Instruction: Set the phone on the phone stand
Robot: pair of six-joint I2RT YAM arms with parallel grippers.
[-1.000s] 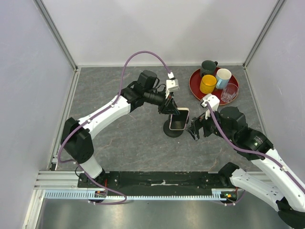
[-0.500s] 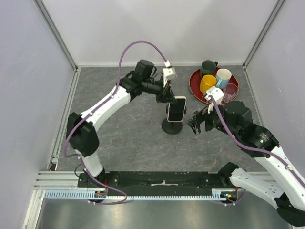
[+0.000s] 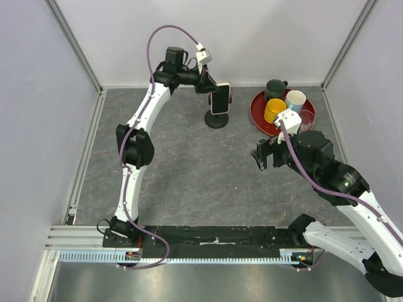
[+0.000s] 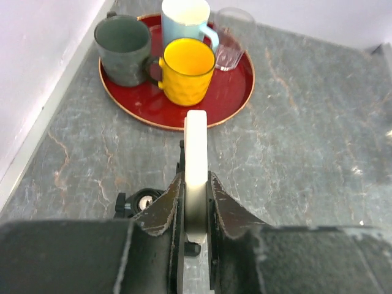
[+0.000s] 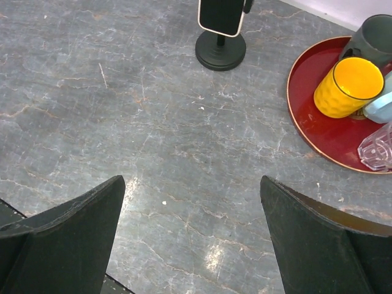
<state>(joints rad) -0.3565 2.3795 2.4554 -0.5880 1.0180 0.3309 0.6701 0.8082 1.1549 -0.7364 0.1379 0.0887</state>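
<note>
**Left gripper** (image 3: 212, 92): at the far centre of the grey stone-patterned table (image 3: 176, 163). It is clenched on the phone. In the left wrist view its fingers (image 4: 164, 211) press on both flat faces of the phone.

**Phone** (image 3: 220, 100): upright, with a black screen and a pale cream case edge. It is sitting in the phone stand. The left wrist view shows it edge-on (image 4: 196, 159). In the right wrist view (image 5: 222, 15) its top is cut off by the frame. The screen is dark, and no brand or writing can be read on it.

**Phone stand** (image 3: 216, 119): black, with its round base flat on the table. The base and post show in the right wrist view (image 5: 220, 50). The cradle's side arms show at both edges of the phone, and the phone rests in it.

**Red tray** (image 3: 260, 119): at the far right, well apart from the stand. It holds:
- a dark mug (image 3: 275, 88)
- a yellow mug (image 3: 274, 111)
- a pale blue mug (image 3: 295, 100)
- a clear glass (image 3: 305, 117), partly covered by the right arm in the top view

No lettering is legible on any of them.

**Right gripper** (image 3: 261, 157): nearer than the tray, above bare table. It is spread wide and holds nothing. Its fingers (image 5: 67, 236) sit far apart at the bottom of the right wrist view.
</note>
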